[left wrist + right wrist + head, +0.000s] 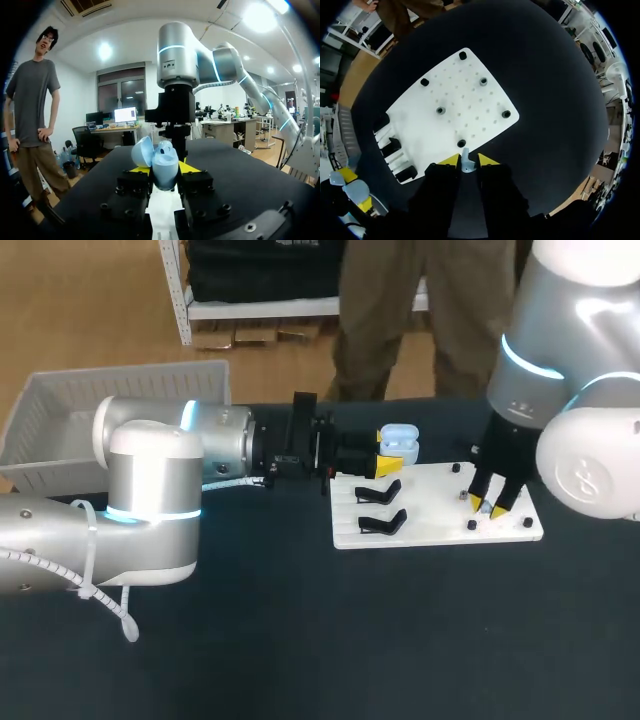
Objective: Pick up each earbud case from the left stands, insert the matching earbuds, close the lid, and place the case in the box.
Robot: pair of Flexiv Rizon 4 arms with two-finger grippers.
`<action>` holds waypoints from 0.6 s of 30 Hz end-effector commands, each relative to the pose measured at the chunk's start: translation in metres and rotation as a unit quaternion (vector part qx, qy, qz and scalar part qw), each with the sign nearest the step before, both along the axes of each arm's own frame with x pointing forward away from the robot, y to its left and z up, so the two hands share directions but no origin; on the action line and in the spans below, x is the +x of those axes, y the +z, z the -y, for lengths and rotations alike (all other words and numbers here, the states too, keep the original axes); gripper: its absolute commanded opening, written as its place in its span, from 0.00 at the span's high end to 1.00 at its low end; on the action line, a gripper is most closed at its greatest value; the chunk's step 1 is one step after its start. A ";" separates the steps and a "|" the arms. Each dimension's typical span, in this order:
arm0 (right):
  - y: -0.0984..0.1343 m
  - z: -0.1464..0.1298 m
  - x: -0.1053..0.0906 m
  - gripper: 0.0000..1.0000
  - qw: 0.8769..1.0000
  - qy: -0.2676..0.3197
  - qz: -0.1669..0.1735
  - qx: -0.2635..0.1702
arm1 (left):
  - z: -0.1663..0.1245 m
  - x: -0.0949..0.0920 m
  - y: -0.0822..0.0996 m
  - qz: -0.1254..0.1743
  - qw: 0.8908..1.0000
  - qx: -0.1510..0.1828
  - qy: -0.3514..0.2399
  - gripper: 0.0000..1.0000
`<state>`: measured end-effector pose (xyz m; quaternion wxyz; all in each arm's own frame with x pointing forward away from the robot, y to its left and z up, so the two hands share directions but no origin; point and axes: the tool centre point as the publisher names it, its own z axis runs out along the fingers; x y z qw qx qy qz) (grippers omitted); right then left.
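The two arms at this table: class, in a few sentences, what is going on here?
The left gripper is shut on a light blue earbud case, its lid open, held beside the white board. The right gripper pinches an earbud over that board's edge. Two black stands on the board are empty, and the box sits at the far left.

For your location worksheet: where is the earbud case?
In the head view, the open light-blue earbud case is clamped in the left end effector, behind the white board's black stands.
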<state>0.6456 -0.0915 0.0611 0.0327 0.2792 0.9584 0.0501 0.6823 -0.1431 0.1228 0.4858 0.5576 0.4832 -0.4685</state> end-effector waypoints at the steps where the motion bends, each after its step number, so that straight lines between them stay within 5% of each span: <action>1: 0.020 0.003 -0.012 1.00 1.000 0.006 0.011 0.003 | 0.000 -0.001 -0.001 0.002 1.000 -0.002 0.003 1.00; 12: 0.105 -0.025 -0.025 1.00 0.996 0.087 0.006 0.013 | 0.000 -0.001 -0.001 0.002 1.000 -0.002 0.003 1.00; 18: 0.132 -0.050 -0.028 1.00 0.989 0.145 -0.008 0.006 | 0.000 -0.001 -0.001 0.002 1.000 -0.002 0.003 1.00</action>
